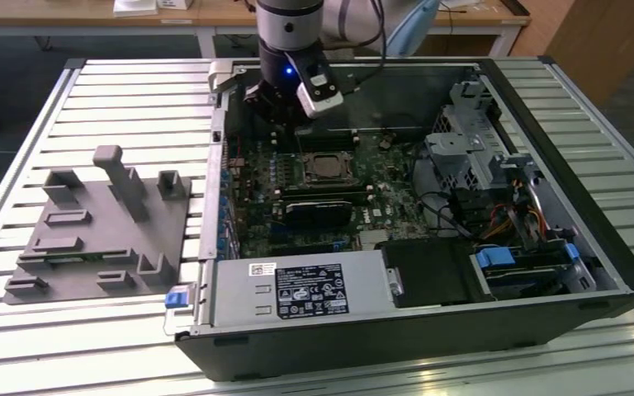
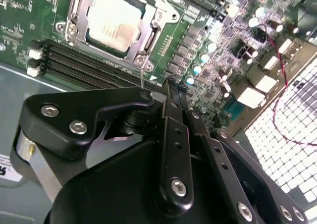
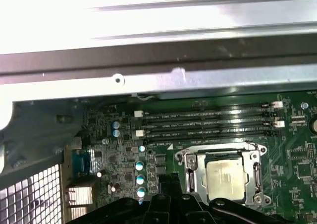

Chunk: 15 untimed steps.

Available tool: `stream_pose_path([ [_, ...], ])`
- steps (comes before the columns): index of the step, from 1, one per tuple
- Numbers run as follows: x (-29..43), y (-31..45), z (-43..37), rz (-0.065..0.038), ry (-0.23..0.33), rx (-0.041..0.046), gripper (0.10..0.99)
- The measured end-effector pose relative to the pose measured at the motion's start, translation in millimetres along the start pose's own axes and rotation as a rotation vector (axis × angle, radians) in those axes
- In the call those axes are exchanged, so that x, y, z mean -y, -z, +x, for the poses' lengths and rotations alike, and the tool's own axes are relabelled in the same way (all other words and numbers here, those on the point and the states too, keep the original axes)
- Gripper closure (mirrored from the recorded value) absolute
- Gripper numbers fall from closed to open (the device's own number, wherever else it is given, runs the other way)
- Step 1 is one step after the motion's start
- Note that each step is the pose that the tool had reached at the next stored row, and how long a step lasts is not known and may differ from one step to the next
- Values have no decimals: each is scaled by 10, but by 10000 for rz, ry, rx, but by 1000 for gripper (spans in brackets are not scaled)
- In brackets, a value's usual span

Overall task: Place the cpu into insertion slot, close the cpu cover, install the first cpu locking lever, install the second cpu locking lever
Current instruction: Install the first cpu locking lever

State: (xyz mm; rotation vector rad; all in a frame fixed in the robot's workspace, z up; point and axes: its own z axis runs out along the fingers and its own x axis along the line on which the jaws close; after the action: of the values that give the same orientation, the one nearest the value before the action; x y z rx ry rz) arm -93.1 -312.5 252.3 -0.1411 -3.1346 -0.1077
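Exterior view: gripper point(image 1: 286, 115) hangs inside the open computer case point(image 1: 581, 247), just off the insertion slot point(image 1: 323, 168), toward the case's far wall.

Second wrist view: cpu point(image 2: 115, 20) lies seated in the slot, with the cpu cover point(image 2: 148, 38) down around it. A thin locking lever point(image 2: 142, 75) stands up beside the gripper tip. Jaws look drawn together, nothing between them.

First wrist view: slot sits just beside the memory slots point(image 3: 208, 125).

I judge the lever springy and slippery, best taken near its free end. The chip is light and fragile.
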Motion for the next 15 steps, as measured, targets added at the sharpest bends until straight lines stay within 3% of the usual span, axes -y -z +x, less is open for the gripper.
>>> stream_pose_path([
  [15,-144,7,20,1,17,2,965],
])
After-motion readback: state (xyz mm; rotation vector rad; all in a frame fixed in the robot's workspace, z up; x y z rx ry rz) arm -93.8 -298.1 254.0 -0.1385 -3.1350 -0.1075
